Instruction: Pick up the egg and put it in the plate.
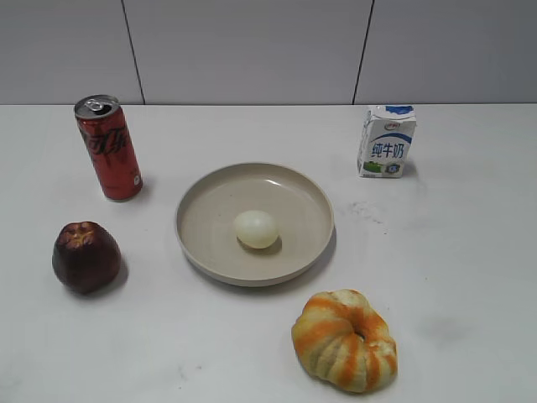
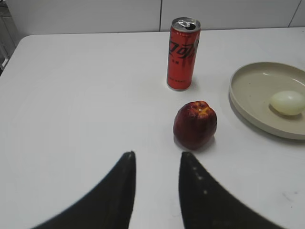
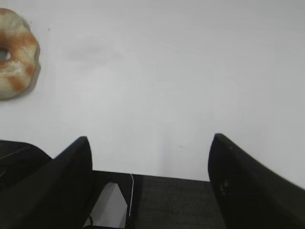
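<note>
1. A dark red apple [image 1: 86, 257] sits near the left edge of the white table [image 1: 470, 277], toward the front. Its top is wrinkled and brownish.
2. Behind the apple, closer to the far edge, a red soda can [image 1: 109, 148] stands upright with its tab end open. Can and apple are apart, not touching.
3. In the left wrist view, the left gripper [image 2: 157, 162] hangs over bare table in front of the apple. Its two dark fingers [image 2: 119, 191] are apart with a narrow gap of table showing between them, and they hold nothing.
4. The plate [image 1: 205, 201], beige with a raised rim, lies in the middle of the table, well clear of every edge.
5. The egg [image 1: 256, 229] rests inside the plate, on its flat floor near the centre, slightly toward the front rim. It is pale cream and smooth. No gripper touches it.
6. An orange-and-cream ridged bun [image 1: 345, 340] lies by the front edge, just right of the middle, near the plate's front rim but not touching it.
7. A small blue-and-white milk carton [image 1: 387, 141] stands upright toward the far edge, right of the plate and apart from it.
8. In the right wrist view, the right gripper [image 3: 150, 145] is over bare table toward the right side, with the bun at the upper left corner of that view. Its fingers [image 3: 238, 176] are spread wide and empty.
9. Neither gripper appears in the exterior view.
</note>
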